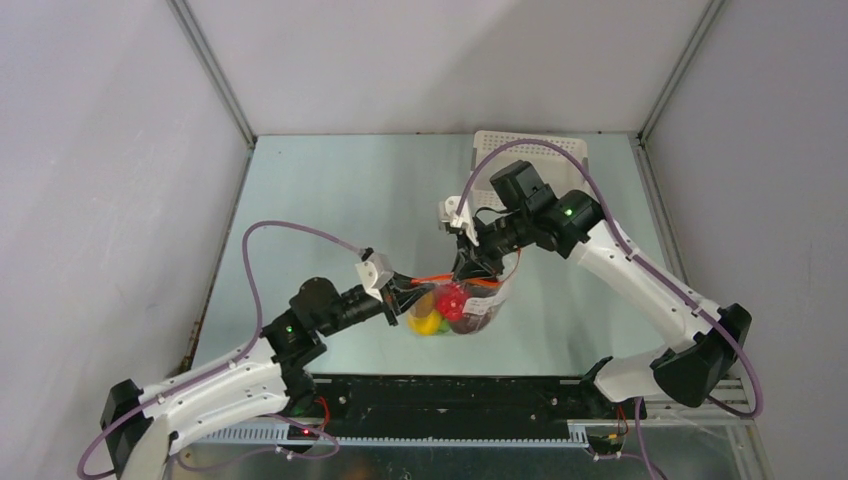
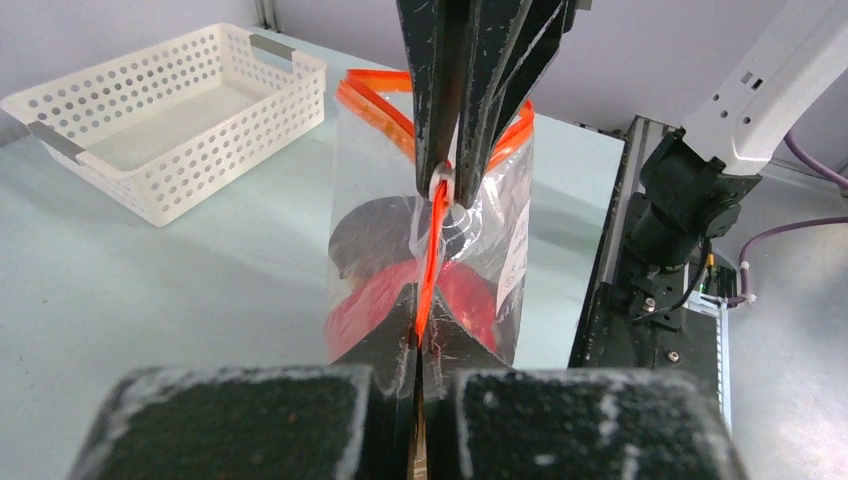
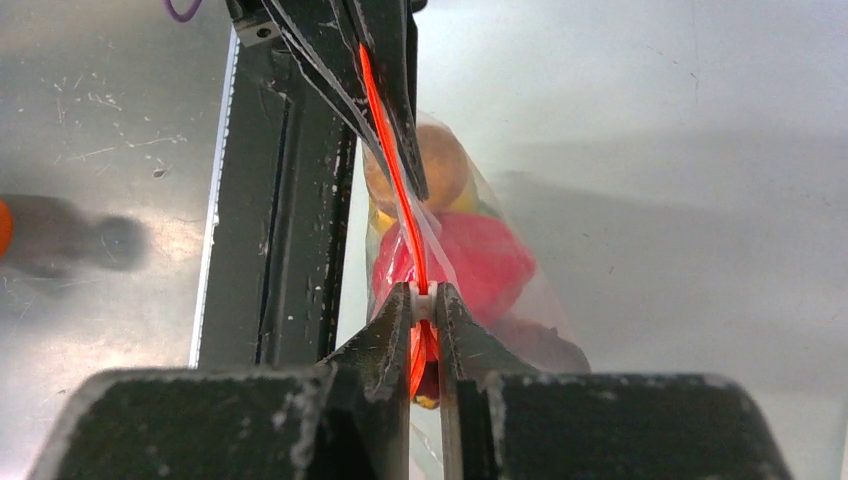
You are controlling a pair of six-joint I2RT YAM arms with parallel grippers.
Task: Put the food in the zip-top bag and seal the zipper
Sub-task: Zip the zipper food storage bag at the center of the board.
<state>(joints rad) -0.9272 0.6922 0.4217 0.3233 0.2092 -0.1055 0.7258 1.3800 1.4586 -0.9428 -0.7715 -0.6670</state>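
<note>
The clear zip-top bag point(image 1: 470, 310) hangs between my two grippers above the table's near middle, with red, maroon, yellow and green toy fruits point(image 1: 450, 300) inside. My left gripper point(image 1: 408, 292) is shut on the near end of the orange-red zipper strip point(image 2: 430, 270). My right gripper point(image 1: 470, 268) is shut on the small white slider tab point(image 3: 422, 298), part way along the strip. In the left wrist view the strip behind the slider point(image 2: 440, 185) is still spread in a loop. Red fruit point(image 3: 470, 265) shows through the plastic in the right wrist view.
A white perforated basket point(image 1: 530, 150) stands at the back right, also seen in the left wrist view point(image 2: 170, 120). A black rail point(image 1: 450, 400) runs along the near edge between the arm bases. Grey walls close in the table on three sides.
</note>
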